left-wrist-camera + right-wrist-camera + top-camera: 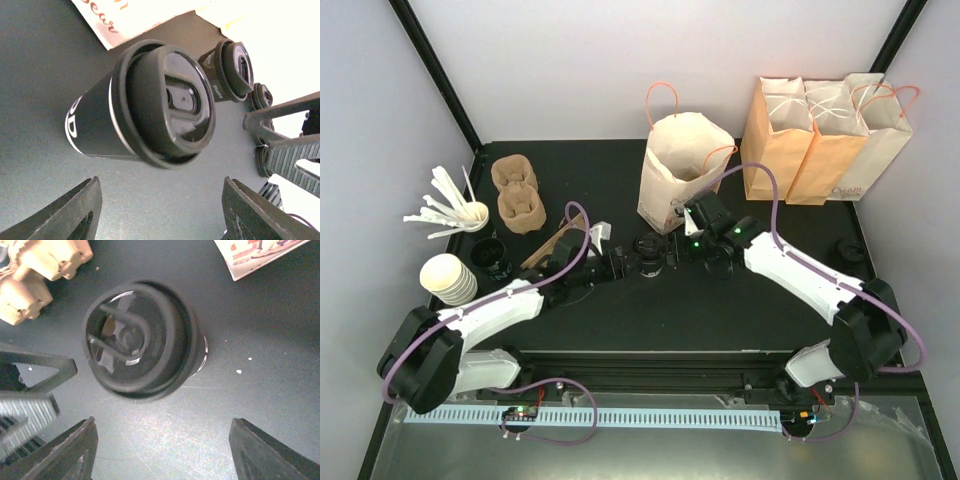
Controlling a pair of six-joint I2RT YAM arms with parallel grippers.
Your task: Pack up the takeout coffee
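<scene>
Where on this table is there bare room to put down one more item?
Bare table lies between the pulp carriers and the open bag, and in front of the coffee cup toward the near edge. It is crowded at the left, around the white cups and utensils.

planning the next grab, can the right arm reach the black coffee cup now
Probably yes: the right gripper is open, the coffee cup stands just ahead of its fingers, nothing between. The open left gripper close opposite may crowd it.
</scene>
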